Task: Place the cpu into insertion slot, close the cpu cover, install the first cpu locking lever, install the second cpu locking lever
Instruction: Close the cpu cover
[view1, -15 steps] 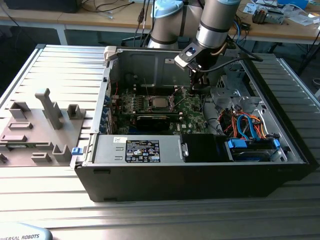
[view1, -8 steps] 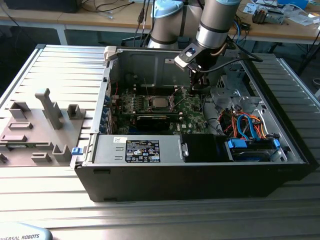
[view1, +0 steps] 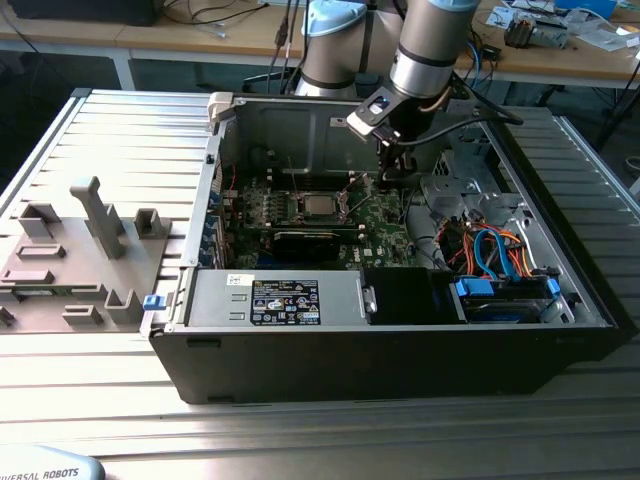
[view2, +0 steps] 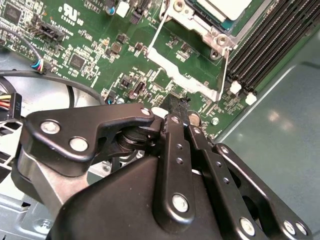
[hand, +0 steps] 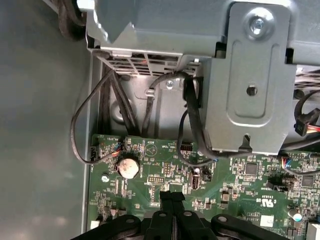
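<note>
Nearest to us in the second wrist view is the gripper (view2: 181, 107). Its black linkage bars fill the foreground, and its two fingers are pressed together with nothing between them. The tips hang low over the green circuit board (view2: 90, 47), just beside the lower edge of the cover (view2: 186, 80), the thin silvery frame with the big cut-out. We cannot tell whether the tips actually touch it.

The cpu (view2: 223, 7) lies flat in the slot (view2: 211, 34) with its grey metal top facing up, so we judge the first step done. The cover seems to be tilted up from the slot's edge, not lying over the cpu, because the board shows through its opening. The wire levers (view2: 156, 34) also stand free at the sides of the slot and are not yet latched. So closing the cover is the step in hand, and both levers remain to be installed.

To our mind, that step calls for a light, steady push on the cover's free edge so that it swings over on its hinge and settles flat around the cpu. The closed fingertips must stay clear of the thin levers and of the small parts on the board.

In the exterior view the arm reaches down into the open computer case (view1: 400, 350), which lies on its side on the ribbed bench (view1: 300, 430), with the slot near the middle of the board.
</note>
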